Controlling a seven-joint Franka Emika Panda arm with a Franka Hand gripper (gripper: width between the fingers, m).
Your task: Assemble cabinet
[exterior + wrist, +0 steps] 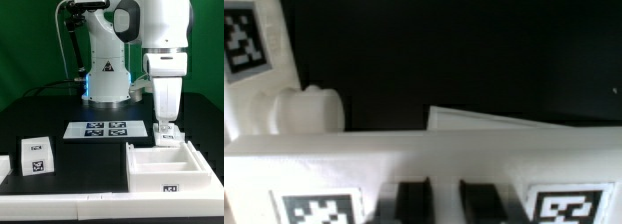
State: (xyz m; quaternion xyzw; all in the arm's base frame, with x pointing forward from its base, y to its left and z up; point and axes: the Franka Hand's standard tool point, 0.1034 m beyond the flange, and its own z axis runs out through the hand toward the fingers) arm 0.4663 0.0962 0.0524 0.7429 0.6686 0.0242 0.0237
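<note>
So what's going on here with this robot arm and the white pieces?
The end effector is down at the far wall of the cabinet, the big white box at the exterior view's right; whether it is gripping that wall cannot be told. A smaller white tagged block sits apart at the exterior view's left, untouched, and the marker board lies farther back.

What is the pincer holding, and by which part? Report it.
Cannot be told: the pincer sits at the far wall of the cabinet, but neither view shows whether it has a firm grip.
</note>
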